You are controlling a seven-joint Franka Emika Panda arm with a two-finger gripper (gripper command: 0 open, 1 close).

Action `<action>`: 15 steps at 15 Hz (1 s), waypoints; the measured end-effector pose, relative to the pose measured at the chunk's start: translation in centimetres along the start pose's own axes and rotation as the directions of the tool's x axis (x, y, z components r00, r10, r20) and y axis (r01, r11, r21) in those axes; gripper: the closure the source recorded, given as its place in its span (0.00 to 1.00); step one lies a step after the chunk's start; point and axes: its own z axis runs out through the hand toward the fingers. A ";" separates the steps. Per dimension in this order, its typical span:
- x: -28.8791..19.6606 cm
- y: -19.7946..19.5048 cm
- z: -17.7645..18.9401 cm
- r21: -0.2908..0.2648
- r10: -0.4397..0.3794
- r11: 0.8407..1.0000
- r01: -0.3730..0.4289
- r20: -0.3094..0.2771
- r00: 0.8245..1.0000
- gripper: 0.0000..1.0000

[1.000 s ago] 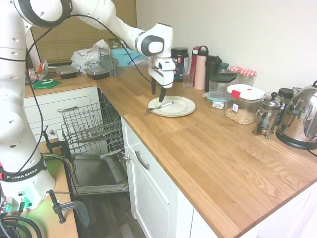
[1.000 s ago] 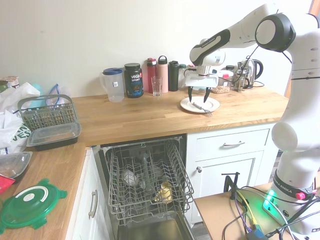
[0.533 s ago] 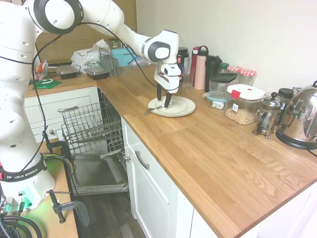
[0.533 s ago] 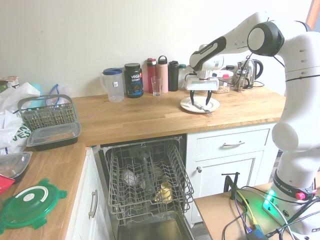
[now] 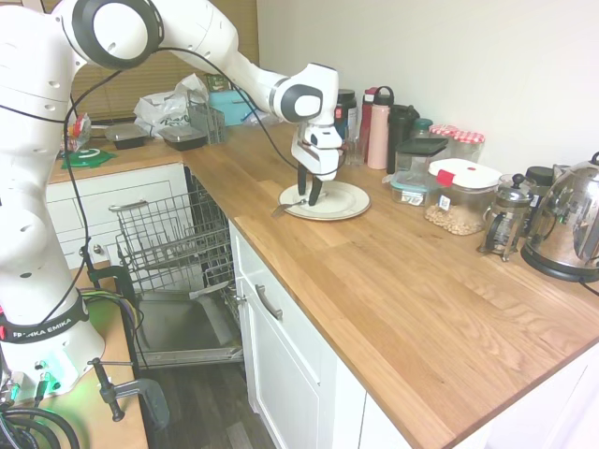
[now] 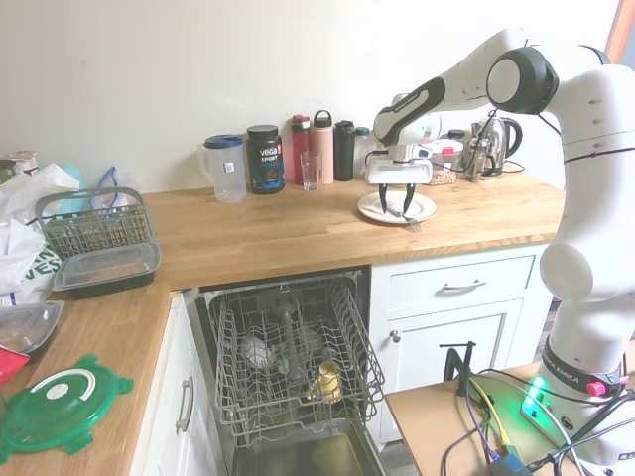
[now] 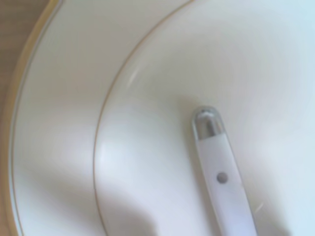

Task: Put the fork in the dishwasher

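Gripper [image 5: 308,194] down over the white plate [image 5: 342,206], fingers spread either side of the fork [image 5: 289,205], seemingly not yet pinching. Fork lying across the plate's rim nearest the counter [image 5: 393,290] front edge. Dishwasher [image 6: 293,372] open, rack pulled out.

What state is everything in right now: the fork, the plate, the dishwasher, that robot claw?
fork: lying on the plate, tines past its rim, not lifted.
plate: flat on the wooden counter.
dishwasher: door dropped open.
dish rack: pulled out, a few items inside.
gripper: open, fingers down either side of the fork's handle.
green lid: off its container, lying on the counter.
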 end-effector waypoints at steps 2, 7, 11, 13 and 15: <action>0.3 0.1 0.0 0.002 0.005 1.000 -0.005 -0.002 1.000 1.00; 0.8 0.3 0.1 0.006 0.014 1.000 -0.014 -0.005 1.000 1.00; 0.9 0.4 0.0 0.008 0.015 1.000 -0.015 -0.003 1.000 1.00; 0.8 0.4 -0.1 0.013 0.014 1.000 -0.014 -0.004 1.000 1.00; 0.7 0.7 -0.7 0.032 0.009 0.999 -0.008 -0.016 1.000 1.00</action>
